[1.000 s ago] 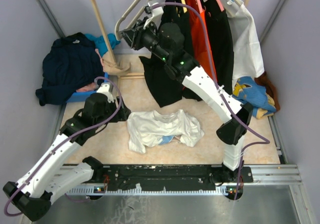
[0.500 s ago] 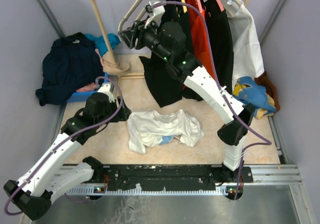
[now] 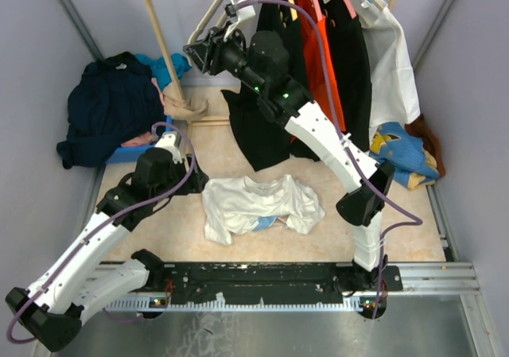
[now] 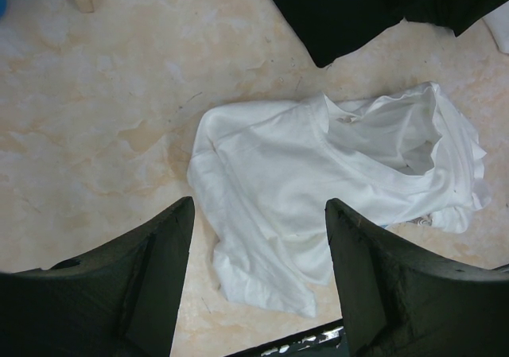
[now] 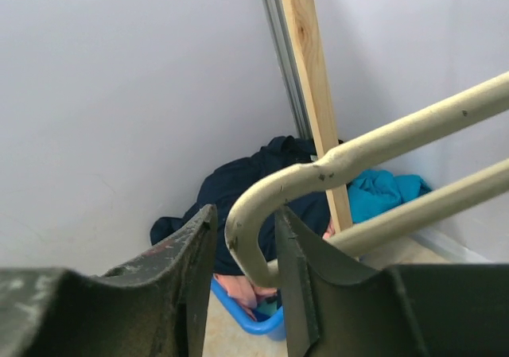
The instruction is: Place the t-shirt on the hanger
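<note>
Beige marbled desk carries the t-shirt, crumpled near the front edge with its print mostly folded out of sight. At the rack, the hanger has its hook cut off by the frame. Left tool hangs wide open, empty, above the shirt. Right tool straddles the hanger's rounded end; whether it grips, I cannot tell.
</note>
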Controlling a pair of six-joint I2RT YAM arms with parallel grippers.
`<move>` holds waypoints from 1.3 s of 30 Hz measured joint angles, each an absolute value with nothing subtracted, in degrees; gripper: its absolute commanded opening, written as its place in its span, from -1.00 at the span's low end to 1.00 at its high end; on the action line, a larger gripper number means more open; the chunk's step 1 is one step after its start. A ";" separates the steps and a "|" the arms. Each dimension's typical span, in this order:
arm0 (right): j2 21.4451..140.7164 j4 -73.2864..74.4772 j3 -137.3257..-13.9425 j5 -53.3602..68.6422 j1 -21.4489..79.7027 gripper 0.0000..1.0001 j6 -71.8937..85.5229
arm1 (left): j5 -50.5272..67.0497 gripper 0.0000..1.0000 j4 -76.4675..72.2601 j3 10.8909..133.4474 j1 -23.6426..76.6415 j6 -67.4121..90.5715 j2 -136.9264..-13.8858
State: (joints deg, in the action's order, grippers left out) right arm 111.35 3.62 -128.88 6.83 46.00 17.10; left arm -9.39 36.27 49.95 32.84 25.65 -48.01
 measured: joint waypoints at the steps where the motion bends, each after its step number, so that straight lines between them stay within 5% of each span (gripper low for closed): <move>1: 111.96 3.79 -129.58 6.98 46.00 -0.45 17.17 | -9.39 0.47 36.27 49.95 32.84 25.63 -47.94; 8: 112.90 4.32 -130.13 7.20 46.00 -0.64 18.17 | -9.39 0.47 36.32 49.95 32.84 25.63 -47.42; 39: 99.18 -0.21 -112.20 4.93 43.62 -0.53 15.64 | -9.39 0.45 36.34 49.98 32.84 25.65 -47.31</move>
